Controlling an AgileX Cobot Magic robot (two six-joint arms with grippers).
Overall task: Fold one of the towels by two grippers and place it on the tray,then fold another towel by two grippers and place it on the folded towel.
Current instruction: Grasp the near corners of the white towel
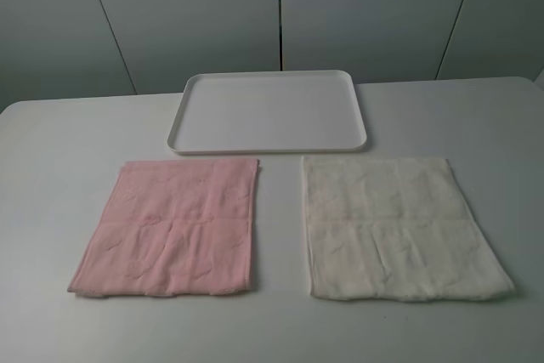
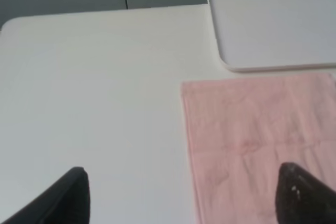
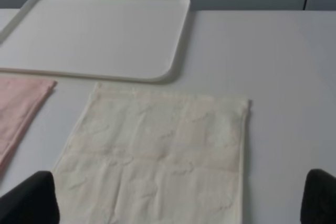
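A pink towel [image 1: 170, 227] lies flat on the left of the table. A cream towel [image 1: 399, 227] lies flat on the right, with a gap between them. An empty white tray [image 1: 270, 112] sits just behind both. No gripper shows in the exterior view. In the left wrist view my left gripper [image 2: 184, 200] is open, its dark fingers spread over the pink towel's [image 2: 252, 140] left edge, with the tray [image 2: 273, 24] beyond. In the right wrist view my right gripper [image 3: 178, 205] is open over the cream towel [image 3: 157, 150]. The tray [image 3: 100, 30] and a corner of the pink towel [image 3: 18, 103] also show there.
The white table [image 1: 51, 167] runs wide to the left and right of the towels. Its front strip lies below them. Grey wall panels [image 1: 195, 14] stand behind the table's far edge.
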